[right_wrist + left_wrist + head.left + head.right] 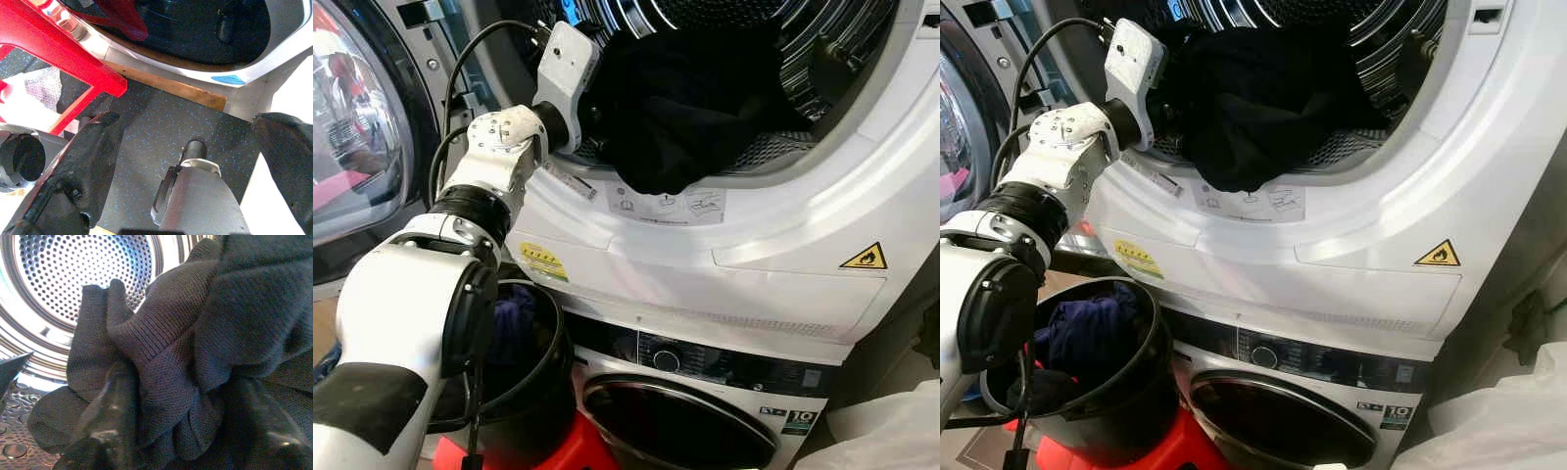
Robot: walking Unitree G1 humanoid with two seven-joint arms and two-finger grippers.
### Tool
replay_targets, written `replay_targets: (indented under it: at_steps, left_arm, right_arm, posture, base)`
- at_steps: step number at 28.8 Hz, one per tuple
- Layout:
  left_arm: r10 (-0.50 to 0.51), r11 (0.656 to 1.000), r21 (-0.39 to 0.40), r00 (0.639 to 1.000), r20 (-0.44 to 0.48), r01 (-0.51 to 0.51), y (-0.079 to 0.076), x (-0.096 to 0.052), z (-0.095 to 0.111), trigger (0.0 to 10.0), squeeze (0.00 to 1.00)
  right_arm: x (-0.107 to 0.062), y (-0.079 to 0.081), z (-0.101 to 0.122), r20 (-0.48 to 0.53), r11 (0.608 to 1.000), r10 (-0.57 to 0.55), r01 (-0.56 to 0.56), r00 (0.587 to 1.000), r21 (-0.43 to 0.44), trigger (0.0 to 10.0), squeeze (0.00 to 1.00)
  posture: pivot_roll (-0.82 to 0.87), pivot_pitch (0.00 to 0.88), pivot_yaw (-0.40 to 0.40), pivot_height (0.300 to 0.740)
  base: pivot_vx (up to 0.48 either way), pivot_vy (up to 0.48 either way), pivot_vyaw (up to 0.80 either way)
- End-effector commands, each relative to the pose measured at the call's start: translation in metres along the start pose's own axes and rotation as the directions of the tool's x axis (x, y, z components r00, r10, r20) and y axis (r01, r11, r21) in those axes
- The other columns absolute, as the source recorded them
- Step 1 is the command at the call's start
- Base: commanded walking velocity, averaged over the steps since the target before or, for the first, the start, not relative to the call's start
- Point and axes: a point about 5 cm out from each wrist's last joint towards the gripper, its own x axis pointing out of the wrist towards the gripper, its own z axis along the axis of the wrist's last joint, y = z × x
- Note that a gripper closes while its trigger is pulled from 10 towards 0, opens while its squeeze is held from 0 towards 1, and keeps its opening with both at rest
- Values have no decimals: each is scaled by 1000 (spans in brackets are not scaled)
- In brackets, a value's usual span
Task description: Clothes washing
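A black knit garment [685, 108] lies bunched in the mouth of the upper machine's steel drum [98, 264] and droops over its white rim [773, 186]. My left arm reaches into the opening, its white wrist [563, 73] at the drum's left edge. In the left wrist view my left gripper [181, 401] is shut on folds of the garment, with a black finger [110, 416] on either side of the cloth. My right gripper [195, 122] hangs open over the dark speckled floor, holding nothing.
A black basket [1160, 338] with dark blue clothes [1087, 328] stands on a red stool [1170, 446] below my left arm. The lower washer's door [1283, 421] is closed. The upper machine's door [352, 127] stands open at the left. White cloth [1508, 421] lies at the lower right.
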Motion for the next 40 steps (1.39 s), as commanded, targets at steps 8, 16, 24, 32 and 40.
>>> replay_targets:
  at_steps: [8, 16, 24, 32, 40]
  left_arm:
    - [-9, 999, 34, 1000, 7, 8, 5, -1, 9, 10000, 1000]
    - [-8, 999, 34, 1000, 4, 7, 6, -2, 7, 10000, 1000]
    - [-7, 999, 37, 1000, 4, 7, 6, -3, 6, 10000, 1000]
    - [-13, 999, 37, 1000, 0, 13, 5, -3, 4, 10000, 1000]
    - [-30, 999, 41, 1000, -4, 30, 2, -2, 3, 10000, 1000]
  right_arm:
    - [1, 11, 12, 49, 978, 205, -204, 977, -36, 10000, 0]
    - [-4, 17, 35, 94, 822, 552, -522, 828, -227, 10000, 0]
    - [-25, -1, 41, -46, 477, 850, -804, 525, -355, 10000, 0]
    - [-92, 38, 134, 224, 171, 973, -811, 50, -560, 10000, 0]
    - [-179, 54, 209, 364, 47, 855, -644, -369, -764, 10000, 0]
  posture:
    - [-158, 0, 166, 740]
    - [-159, 0, 159, 740]
    - [-162, 0, 150, 740]
    - [-161, 0, 151, 740]
    - [-155, 0, 152, 740]
  base:
    - [0, 0, 0]
    - [0, 0, 0]
    - [0, 0, 0]
    - [0, 0, 0]
    - [0, 0, 0]
